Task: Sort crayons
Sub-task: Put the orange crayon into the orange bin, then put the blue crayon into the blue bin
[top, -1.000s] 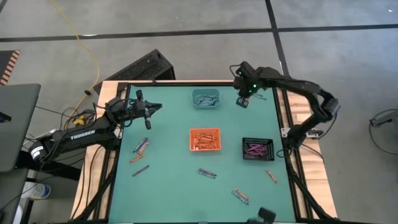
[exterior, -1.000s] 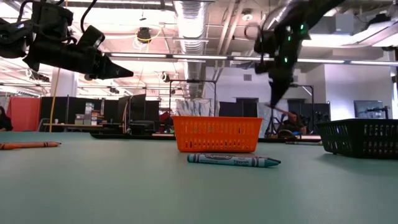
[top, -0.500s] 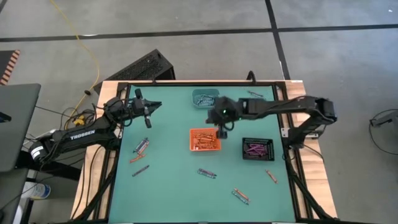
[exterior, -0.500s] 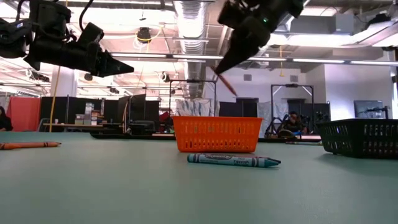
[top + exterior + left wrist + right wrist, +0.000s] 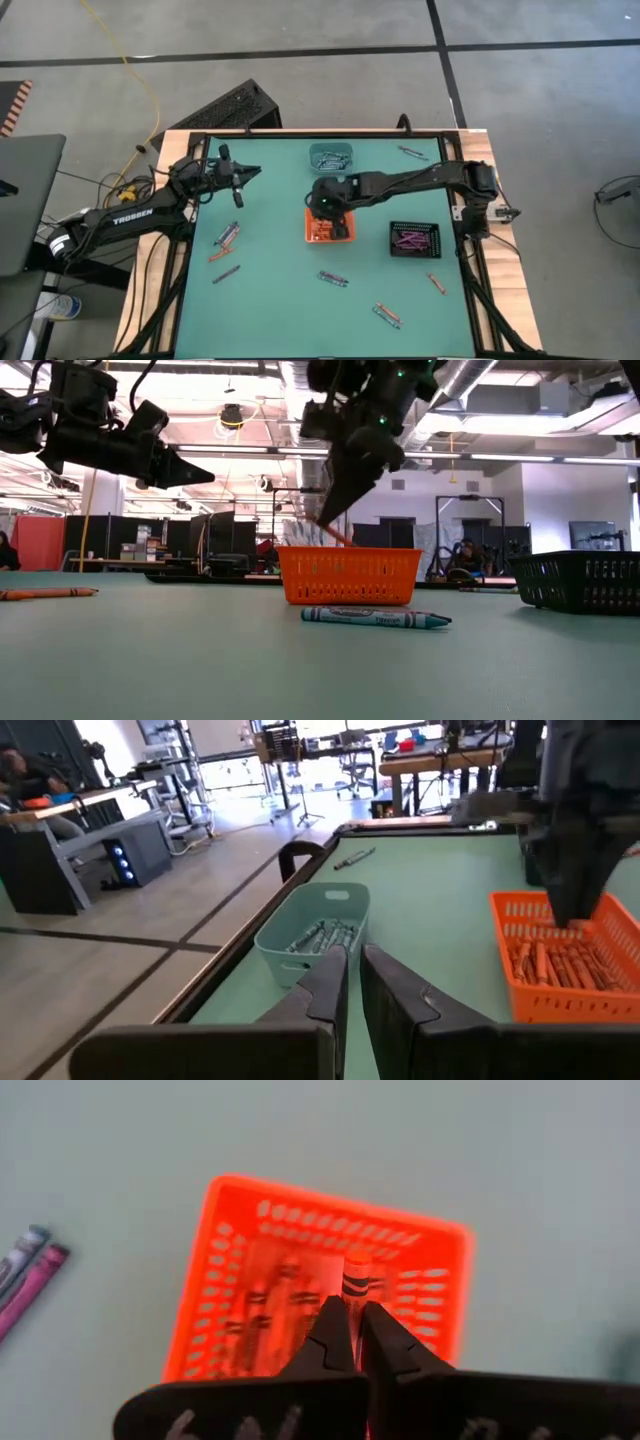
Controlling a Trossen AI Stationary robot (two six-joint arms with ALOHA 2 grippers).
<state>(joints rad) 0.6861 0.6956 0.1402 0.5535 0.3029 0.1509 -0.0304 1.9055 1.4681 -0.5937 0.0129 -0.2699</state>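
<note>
My right gripper (image 5: 328, 206) hangs over the orange tray (image 5: 342, 232) in the middle of the table, shut on an orange crayon (image 5: 357, 1272). The tray holds several orange crayons (image 5: 272, 1312). Loose crayons lie on the green table: a cluster and a single purple one at the left (image 5: 227, 235), two near the middle (image 5: 333, 279) and a blue-green one (image 5: 375, 618) in front of the tray. My left gripper (image 5: 250, 172) waits shut above the table's far left, pointing level toward the teal tray (image 5: 312, 932). My right gripper pinches the orange crayon between its two fingers, with the crayon lying across them. The crayon's black-banded end (image 5: 356, 1285) sticks out past the fingertips. The fingers slant down from above. The crayon is lifted clear, its free end (image 5: 341, 537) just above the orange tray's rim.
A black tray (image 5: 415, 240) with purple-pink crayons stands right of the orange one. The teal tray (image 5: 331, 158) with blue-grey crayons sits at the far edge. More crayons lie near the right front (image 5: 387, 315), (image 5: 436, 283) and far right (image 5: 411, 152).
My right gripper has swung from the table's far right corner toward the left and near side, sinking a little and rolling, and now hangs over the orange tray. It has stayed shut on the orange crayon throughout.
</note>
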